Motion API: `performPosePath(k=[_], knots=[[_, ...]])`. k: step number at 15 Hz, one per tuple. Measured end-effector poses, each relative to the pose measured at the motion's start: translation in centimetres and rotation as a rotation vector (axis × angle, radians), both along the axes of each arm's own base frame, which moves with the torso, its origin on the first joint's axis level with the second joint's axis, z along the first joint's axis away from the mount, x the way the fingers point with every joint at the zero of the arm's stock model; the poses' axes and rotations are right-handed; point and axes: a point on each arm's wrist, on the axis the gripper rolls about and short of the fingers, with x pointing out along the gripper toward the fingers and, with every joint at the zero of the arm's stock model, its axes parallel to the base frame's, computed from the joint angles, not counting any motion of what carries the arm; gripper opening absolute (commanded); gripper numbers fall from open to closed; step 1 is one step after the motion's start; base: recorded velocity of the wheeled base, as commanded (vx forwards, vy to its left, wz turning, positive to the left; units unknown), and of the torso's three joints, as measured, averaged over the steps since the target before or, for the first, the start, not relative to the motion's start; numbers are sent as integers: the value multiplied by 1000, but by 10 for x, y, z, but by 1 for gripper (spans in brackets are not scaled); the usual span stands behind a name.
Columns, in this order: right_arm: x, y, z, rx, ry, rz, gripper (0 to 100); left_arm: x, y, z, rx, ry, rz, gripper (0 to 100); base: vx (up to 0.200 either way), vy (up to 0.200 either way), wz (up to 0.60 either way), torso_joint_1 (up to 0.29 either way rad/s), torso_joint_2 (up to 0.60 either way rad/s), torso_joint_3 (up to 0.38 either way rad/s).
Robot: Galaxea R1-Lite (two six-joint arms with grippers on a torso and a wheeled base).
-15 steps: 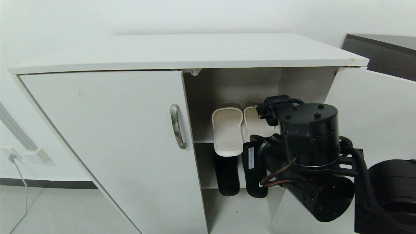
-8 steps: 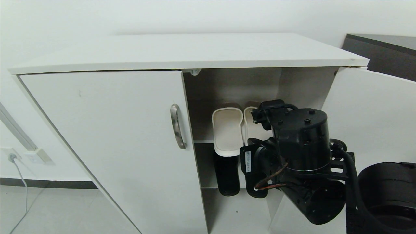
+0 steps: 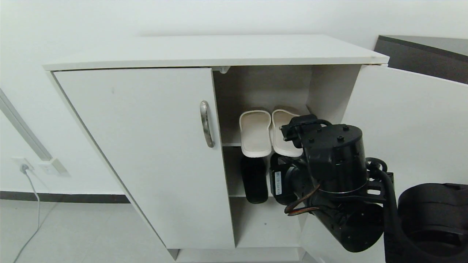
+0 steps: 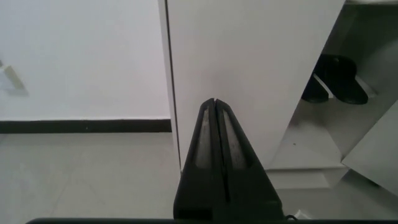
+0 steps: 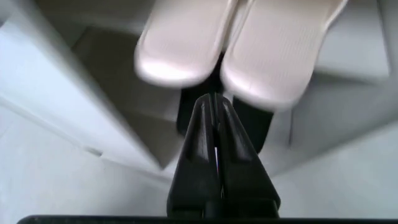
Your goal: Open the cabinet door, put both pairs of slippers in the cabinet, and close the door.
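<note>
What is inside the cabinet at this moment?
White slippers lie on the upper shelf, black slippers on the shelf below. The right arm covers most of one black slipper. The part behind the shut left door cannot be seen.

The white cabinet (image 3: 219, 51) is standing before me with its right door (image 3: 402, 120) hanging wide open and its left door (image 3: 146, 146) sitting shut. The white slippers (image 3: 256, 133) are lying side by side on the upper shelf, heels jutting over its edge toward me. The black slippers (image 3: 255, 179) are resting on the shelf just below, heels also poking out.
</note>
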Motion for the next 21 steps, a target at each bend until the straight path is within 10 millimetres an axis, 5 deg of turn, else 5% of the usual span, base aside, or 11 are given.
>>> performPosePath(k=[12,21], knots=[[0,1,-3,-4,7,-3,0,0,0,0,0,-1,-1,0,-200,0,0,3,1,3],[3,-5,-12,-32,-7,-11,0,0,0,0,0,0,0,0,0,0,0,0,0,0]])
